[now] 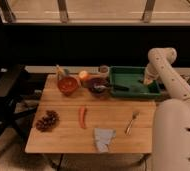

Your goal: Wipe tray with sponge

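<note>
Hanging over the far right corner of the desk (pixel 63 107), the gripper (pixel 146 80) is held above the right end of the green tray (pixel 128 76), with the white arm bending down to it from the desk's right edge. The claw is shut, though whether on something thin I cannot tell; its tip is lost against the tray wall. The tray itself lies along the far edge, its long side parallel to that edge. A dark, thin object (pixel 119 87) lies across its left end, beside a dark bowl (pixel 97 86).

The sponge I cannot pick out for certain. It may be under the gripper at the tray's right end, but that is a guess from the pose, not something seen. Nothing sponge-like shows elsewhere on the desk. The pale folded cloth (pixel 103 139) by the near edge looks like a napkin.

By my reading, the step in hand is either the approach for the wipe or settling the sponge onto the tray floor. The next move calls for steady downward pressure and a sweep toward the tray's left end, parallel to the far edge. It should stop short of the dark object so that it is not shoved against the bowl. The tray looks light, so a hard push could slide it along the desk.
</note>
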You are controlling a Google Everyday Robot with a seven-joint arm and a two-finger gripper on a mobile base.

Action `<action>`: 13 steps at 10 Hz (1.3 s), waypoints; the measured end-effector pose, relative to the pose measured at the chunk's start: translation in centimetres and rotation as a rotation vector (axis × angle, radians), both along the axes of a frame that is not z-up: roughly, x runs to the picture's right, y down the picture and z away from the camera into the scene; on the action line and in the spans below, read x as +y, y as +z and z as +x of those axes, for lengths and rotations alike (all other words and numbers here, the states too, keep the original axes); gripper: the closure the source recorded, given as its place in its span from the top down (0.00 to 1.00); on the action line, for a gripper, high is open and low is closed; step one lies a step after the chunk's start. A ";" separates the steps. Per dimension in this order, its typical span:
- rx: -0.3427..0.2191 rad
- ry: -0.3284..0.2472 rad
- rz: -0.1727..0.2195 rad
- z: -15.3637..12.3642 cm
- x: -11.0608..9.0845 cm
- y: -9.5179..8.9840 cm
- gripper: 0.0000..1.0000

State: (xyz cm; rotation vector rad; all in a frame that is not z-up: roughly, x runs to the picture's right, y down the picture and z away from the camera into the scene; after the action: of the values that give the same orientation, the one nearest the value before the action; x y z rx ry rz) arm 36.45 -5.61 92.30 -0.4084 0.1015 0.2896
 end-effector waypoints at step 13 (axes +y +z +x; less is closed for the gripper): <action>-0.034 0.015 0.005 0.1 3.3 -0.6 0.00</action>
State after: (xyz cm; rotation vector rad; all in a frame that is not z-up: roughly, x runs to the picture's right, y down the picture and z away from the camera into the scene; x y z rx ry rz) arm 36.58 -2.29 91.67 -0.4091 0.0642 0.2971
